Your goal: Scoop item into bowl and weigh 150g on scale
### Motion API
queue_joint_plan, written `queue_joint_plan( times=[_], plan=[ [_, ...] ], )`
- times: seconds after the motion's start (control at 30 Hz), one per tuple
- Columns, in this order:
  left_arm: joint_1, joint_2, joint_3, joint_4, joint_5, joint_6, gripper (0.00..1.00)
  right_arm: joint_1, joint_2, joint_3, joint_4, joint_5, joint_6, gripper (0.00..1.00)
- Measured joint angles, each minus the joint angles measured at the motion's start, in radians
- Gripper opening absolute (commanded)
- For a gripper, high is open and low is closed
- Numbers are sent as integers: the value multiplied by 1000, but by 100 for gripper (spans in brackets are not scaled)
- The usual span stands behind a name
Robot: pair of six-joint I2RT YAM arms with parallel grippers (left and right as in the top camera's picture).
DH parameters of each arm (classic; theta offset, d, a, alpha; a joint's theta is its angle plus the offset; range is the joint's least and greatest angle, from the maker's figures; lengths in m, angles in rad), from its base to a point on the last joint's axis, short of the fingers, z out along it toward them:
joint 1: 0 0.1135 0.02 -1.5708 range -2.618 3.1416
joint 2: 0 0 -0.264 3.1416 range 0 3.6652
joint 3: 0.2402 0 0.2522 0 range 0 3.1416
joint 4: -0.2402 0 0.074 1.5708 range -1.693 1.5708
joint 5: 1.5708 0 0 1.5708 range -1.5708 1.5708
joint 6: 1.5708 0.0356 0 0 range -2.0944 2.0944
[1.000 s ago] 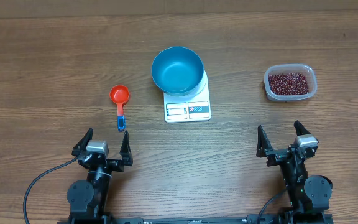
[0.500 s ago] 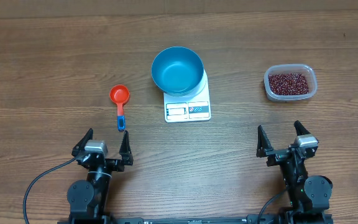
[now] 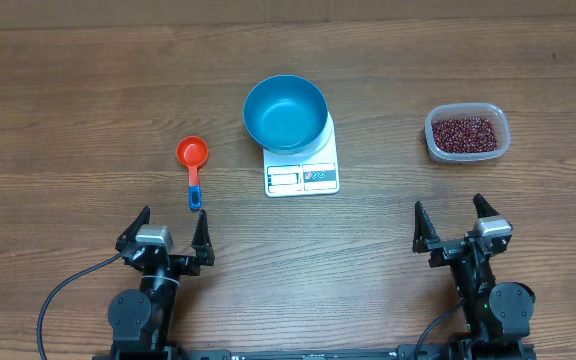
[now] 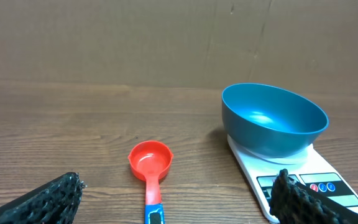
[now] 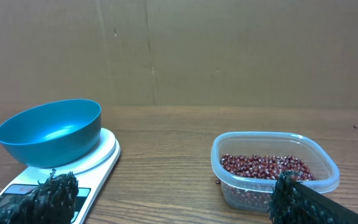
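Left pincer (image 3: 175, 214) and right pincer (image 3: 448, 203) agape, unmoved; scoop (image 3: 193, 165) beside scale (image 3: 302, 176).

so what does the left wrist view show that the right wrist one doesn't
Only the left wrist view: the red scoop, lying empty on the table left of the scale; the right wrist catches at most a red sliver at its left edge. Only the right wrist view: the clear container of red beans. Both: the empty blue bowl sitting on the white scale, the wood table and the brown backdrop.
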Motion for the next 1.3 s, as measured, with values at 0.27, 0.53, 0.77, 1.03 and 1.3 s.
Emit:
queue_joint_plan(
  times=[0.27, 0.53, 0.77, 1.03, 1.3],
  plan=[
    [0, 0, 8, -25, 0, 0, 99, 0, 0, 0, 0, 0, 0, 100],
    [0, 0, 70, -163, 0, 0, 99, 0, 0, 0, 0, 0, 0, 100],
    [0, 0, 171, -323, 0, 1, 100, 0, 0, 0, 0, 0, 0, 100],
    [0, 98, 260, -341, 0, 1, 100, 0, 0, 0, 0, 0, 0, 100],
    [0, 353, 381, -357, 0, 1, 100, 0, 0, 0, 0, 0, 0, 100]
  ],
)
